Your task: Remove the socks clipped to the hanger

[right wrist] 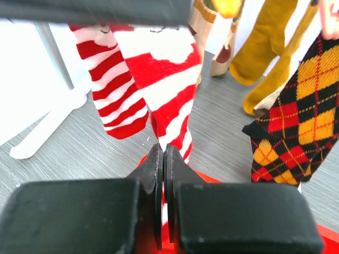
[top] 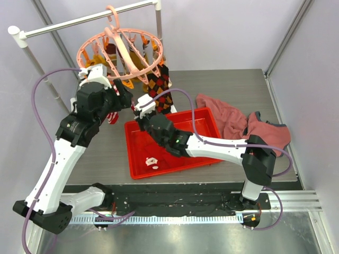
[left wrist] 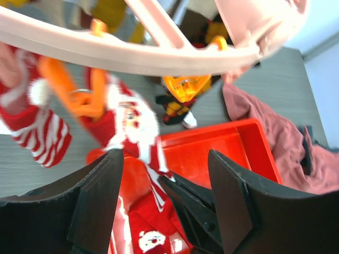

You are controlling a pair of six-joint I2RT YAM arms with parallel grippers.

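The salmon-pink hanger (top: 122,53) hangs by its hook from the white rail, with socks on its orange pegs. A red-and-white Santa sock (left wrist: 132,127) hangs from an orange peg (left wrist: 85,95). My right gripper (right wrist: 163,153) is shut on this sock's lower end (right wrist: 169,90), just above the tray's far left corner. My left gripper (left wrist: 167,156) is open under the hanger ring, its fingers (left wrist: 95,201) on either side of the sock and the right gripper's jaws. A second red-and-white striped sock (right wrist: 114,90), a dark argyle sock (right wrist: 296,116) and mustard socks (right wrist: 265,47) also hang there.
A red tray (top: 204,119) lies below the hanger with a red Santa sock (top: 152,161) in it. A large reddish-pink cloth (top: 243,124) lies to the tray's right. The white rail (top: 90,20) and its posts stand at the back left.
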